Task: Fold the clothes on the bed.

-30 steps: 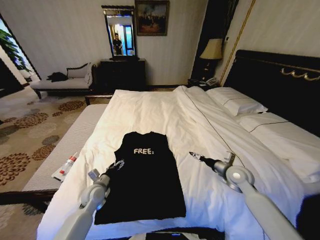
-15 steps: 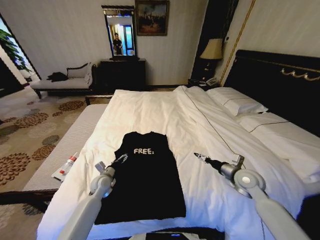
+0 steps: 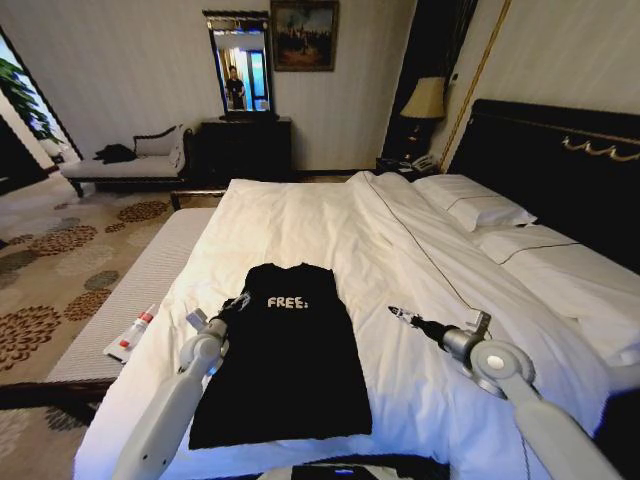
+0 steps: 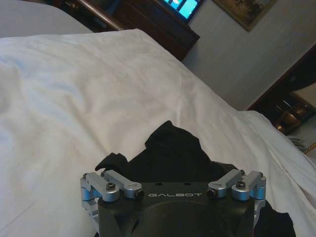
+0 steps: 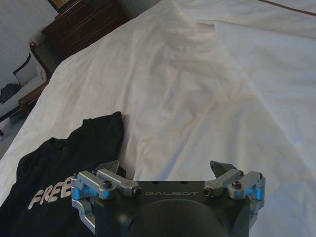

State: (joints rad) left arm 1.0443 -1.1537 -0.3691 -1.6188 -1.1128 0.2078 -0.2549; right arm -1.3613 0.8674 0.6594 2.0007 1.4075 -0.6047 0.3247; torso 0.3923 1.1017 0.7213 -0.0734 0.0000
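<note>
The clothes are one black T-shirt [image 3: 290,360] with white "FREE!" lettering, lying flat near the foot of the white bed [image 3: 330,220], collar toward the far end and sides tucked in. My left gripper [image 3: 238,301] hovers open at the shirt's left shoulder edge; in the left wrist view the black T-shirt [image 4: 173,148] lies just beyond the left gripper [image 4: 173,177]. My right gripper [image 3: 395,313] is open over bare sheet, a little apart from the shirt's right side. From the right wrist, the right gripper [image 5: 167,170] has the T-shirt [image 5: 64,168] off to one side.
A padded bench [image 3: 140,280] runs along the bed's left side with a small red-and-white tube [image 3: 135,330] on it. Pillows [image 3: 475,205] and a dark headboard [image 3: 560,150] are at the right. A chaise longue [image 3: 130,165] and a dresser [image 3: 245,145] stand far back.
My left gripper has moved forward along the shirt's left edge, up to the shoulder. The right gripper shifted slightly rightward and then stayed still. The shirt has not moved.
</note>
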